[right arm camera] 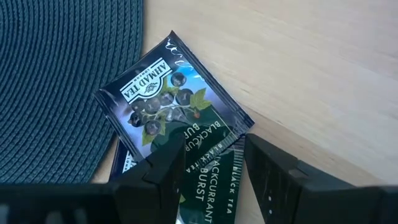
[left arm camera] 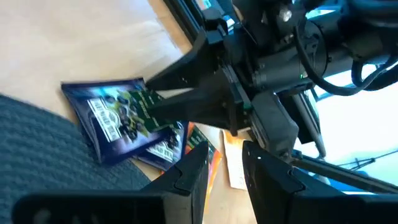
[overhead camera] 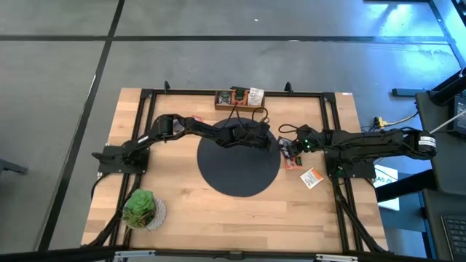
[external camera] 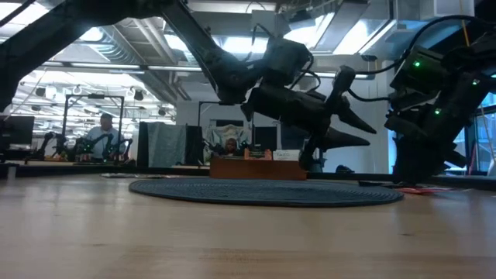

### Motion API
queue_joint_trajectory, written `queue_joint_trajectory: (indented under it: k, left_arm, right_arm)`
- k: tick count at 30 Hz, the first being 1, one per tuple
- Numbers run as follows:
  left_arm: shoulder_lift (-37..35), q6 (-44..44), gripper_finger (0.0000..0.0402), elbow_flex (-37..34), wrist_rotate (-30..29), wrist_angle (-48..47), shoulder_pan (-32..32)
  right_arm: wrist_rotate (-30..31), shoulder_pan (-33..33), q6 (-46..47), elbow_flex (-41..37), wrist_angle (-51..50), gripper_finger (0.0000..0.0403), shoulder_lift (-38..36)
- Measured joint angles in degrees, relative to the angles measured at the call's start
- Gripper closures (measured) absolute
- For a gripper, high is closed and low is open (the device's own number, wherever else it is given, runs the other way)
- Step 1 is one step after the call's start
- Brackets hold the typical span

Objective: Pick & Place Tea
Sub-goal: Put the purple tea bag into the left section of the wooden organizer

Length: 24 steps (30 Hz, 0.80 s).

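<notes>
Green plant [overhead camera: 140,207] sits at the table's near left corner. Over the round dark mat [overhead camera: 237,178] the left gripper [overhead camera: 271,140] hangs with fingers parted, grasping nothing. Just right of the mat, the right gripper [right arm camera: 211,163] hangs open just over a dark purple tea packet [right arm camera: 168,102] lying on others; an orange packet [overhead camera: 312,177] lies nearby.

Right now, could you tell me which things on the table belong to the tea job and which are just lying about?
Part of the job:
- dark tea packet, under the right hand's open fingers
- orange and white packet on the wood
- round black mat
- wooden tea box
- left hand, over the mat's edge

Just lying about:
- green plant
</notes>
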Motion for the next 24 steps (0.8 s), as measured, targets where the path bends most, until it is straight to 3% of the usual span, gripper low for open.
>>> queue_joint_trajectory:
  k: [4, 10, 15, 24]
  left_arm:
    - [0.0, -2.25, 0.0306, 0.0, -0.88, -1.13, 0.43]
    - [0.0, -4.99, 0.0313, 0.0, -2.58, -11.39, 1.12]
    - [0.0, -5.31, 0.0327, 0.0, -5.68, -11.95, 1.33]
    - [-0.02, -4.21, 0.0353, 0.58, -4.22, -13.94, 2.18]
  right_arm:
    - [0.02, 0.0, 0.06, 0.0, 0.03, 0.0235, 0.0]
    - [-0.54, -0.02, 2.8, 0.0, 0.44, 0.0235, 0.0]
    - [-0.95, -0.02, 1.35, 0.02, 0.66, 0.0235, 0.0]
    - [-1.78, 0.02, 1.33, 0.0, 1.81, 0.0235, 0.0]
